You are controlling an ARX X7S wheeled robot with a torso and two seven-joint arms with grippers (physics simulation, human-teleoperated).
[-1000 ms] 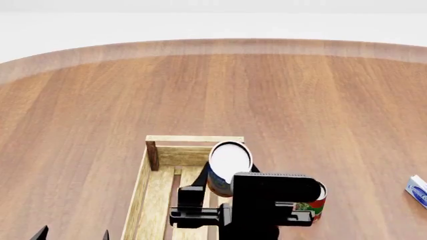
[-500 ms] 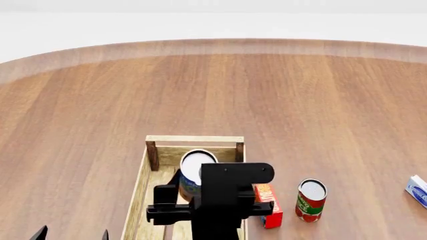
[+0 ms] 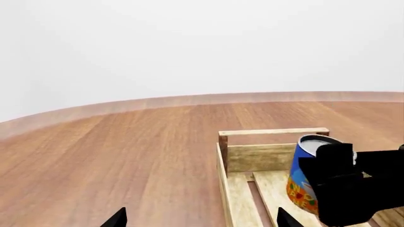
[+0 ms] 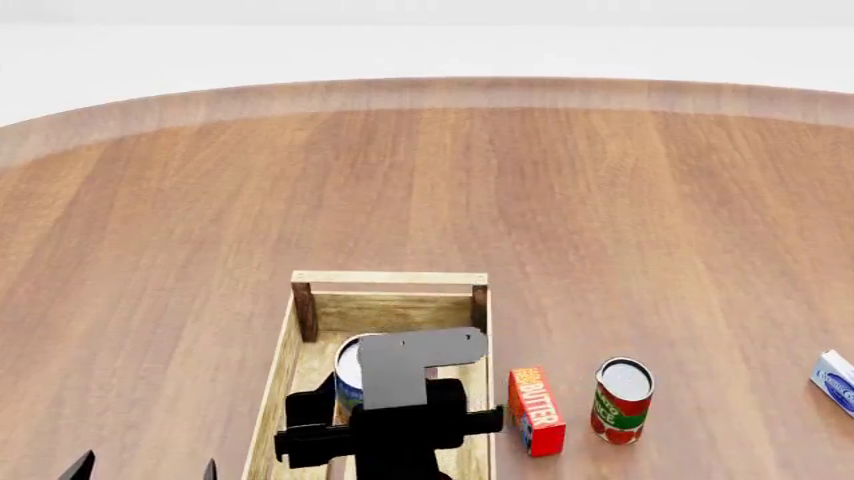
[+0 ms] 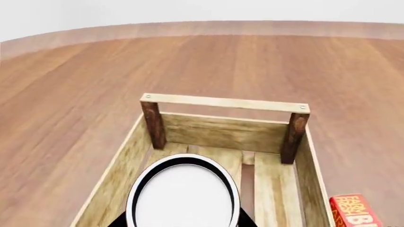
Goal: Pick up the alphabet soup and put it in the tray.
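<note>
In the left wrist view, the soup [image 3: 302, 178] hangs upright inside the tray [image 3: 273, 132], near its far end rail, with the black right gripper [image 3: 344, 189] covering its near side; it seems clamped on the can, though the fingers themselves are hidden. Two dark fingertips [image 3: 116, 218] of the left gripper show at the edge, well apart from each other with table and the tray's left wall between them, so it is spread and empty. In the head view, the right gripper [image 4: 350, 385] sits over the tray [image 4: 387, 278], pinching the soup [image 4: 347, 368], whose white top peeks out beside the wrist block. A red box [image 4: 535, 410] stands just outside the tray's right wall, a red-and-green can [image 4: 622, 400] near it, and a blue-white packet [image 4: 835, 382] at the far edge. The left gripper [image 4: 144, 468] shows only as two separated tips. In the right wrist view, the soup's white lid [image 5: 183, 196] fills the foreground above the tray's slats [image 5: 271, 184], and the red box [image 5: 350, 212] lies beyond the wall.
</note>
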